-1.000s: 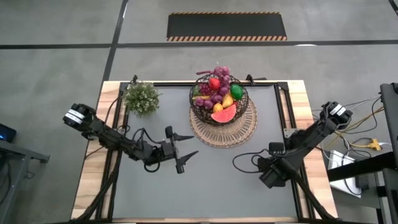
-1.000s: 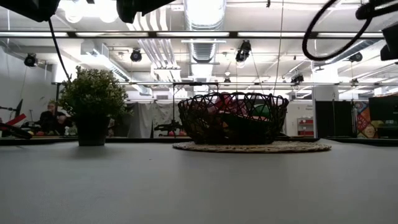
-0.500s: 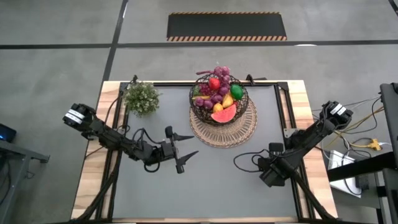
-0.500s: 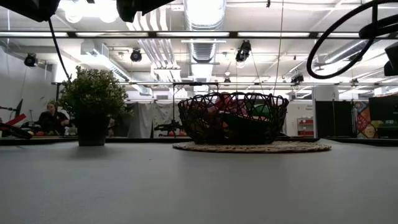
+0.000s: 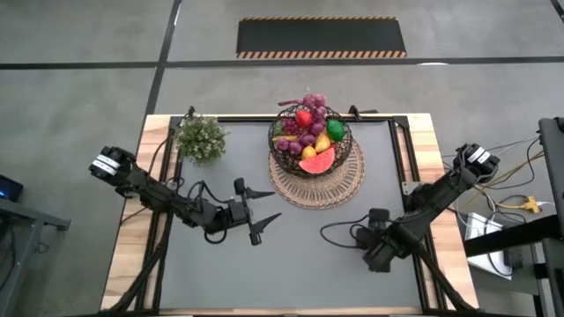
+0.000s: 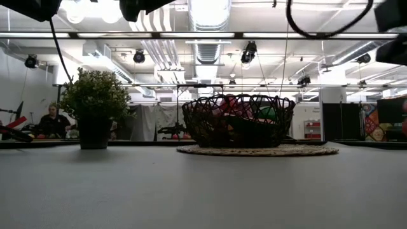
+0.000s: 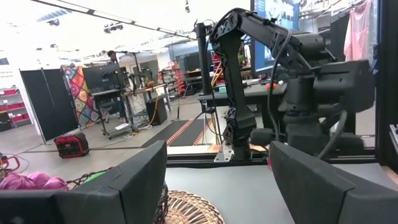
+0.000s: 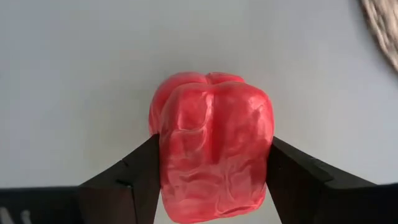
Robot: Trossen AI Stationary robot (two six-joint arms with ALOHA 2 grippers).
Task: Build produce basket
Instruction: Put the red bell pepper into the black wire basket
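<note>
The dark wire basket (image 5: pixel 275 141) stands on a round woven mat (image 5: pixel 345 183) at the table's far middle. It holds grapes (image 5: pixel 306 138), a watermelon slice (image 5: pixel 317 162), a green lime (image 5: pixel 335 134) and other produce. It also shows in the low view as the basket (image 6: pixel 238 121). My right gripper (image 5: pixel 374 254) hovers over the table's right near part, shut on a red pepper (image 8: pixel 211 162) that the high view hides. My left gripper (image 5: pixel 260 217) is open above the table's middle left, touching nothing, and its fingers (image 7: pixel 140 186) frame the far-off right arm. My right gripper (image 8: pixel 212 142) pinches the red pepper between its two fingers, one on each flank (image 8: pixel 166 163). The fingers (image 8: pixel 134 180) come from above, pointing down at the grey table. The low view shows no pepper on the table top, so it is lifted clear.
A bushy green plant (image 5: pixel 201 138) in a dark pot (image 6: pixel 94 135) stands at the far left. Loose black cables (image 5: pixel 339 233) curl beside the right gripper. The mat's edge (image 8: pixel 382 25) shows past the pepper. Grey table lies between both grippers and toward the near edge.
My right gripper has shifted a little toward the table's left and near edges, now shut on the pepper, and its cable loop has swung along with it. The left arm and the basket have stayed put.
</note>
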